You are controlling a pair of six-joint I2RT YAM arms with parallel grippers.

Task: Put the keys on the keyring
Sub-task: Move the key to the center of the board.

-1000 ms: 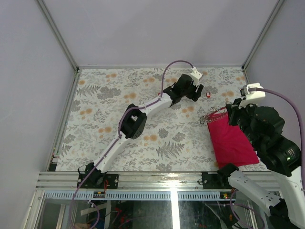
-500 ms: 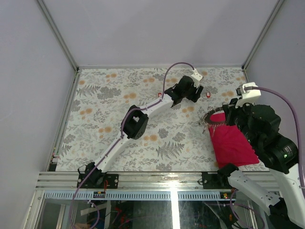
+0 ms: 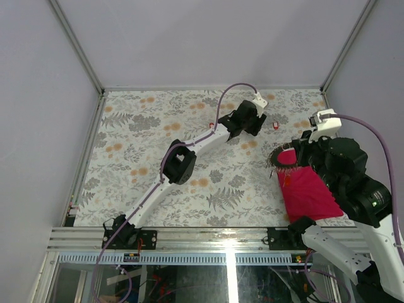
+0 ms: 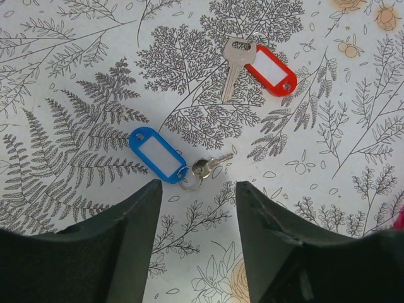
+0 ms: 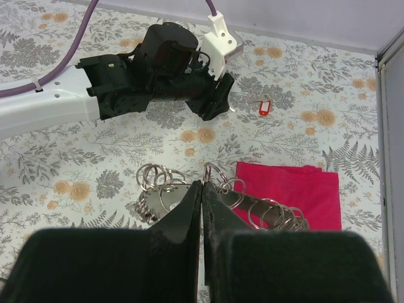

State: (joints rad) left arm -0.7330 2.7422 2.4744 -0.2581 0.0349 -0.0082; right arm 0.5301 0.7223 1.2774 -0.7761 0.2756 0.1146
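1. Top external view: the left gripper reaches far out over the flowery table, close to the back edge. Its tips are too dark to make out here. A red key tag lies just beside it. The right arm's dark fingers show at the keyring's edge. The keyring pokes out at the far corner of the red cloth. The cloth lies close to the table's right and near edges.
2. Left wrist view: the two fingers stand apart and hold nothing. The bottom edge of the picture cuts them off. Just past their tips lie a blue key tag and a small key, joined by a tiny ring. Farther off, the red tag lies touching a silver key.
3. Right wrist view: the right gripper has its fingers pressed together, clamped on the keyring. Shiny loops fan out to both sides of the tips. The fingers hide the middle of the ring. The left arm lies across the table behind.
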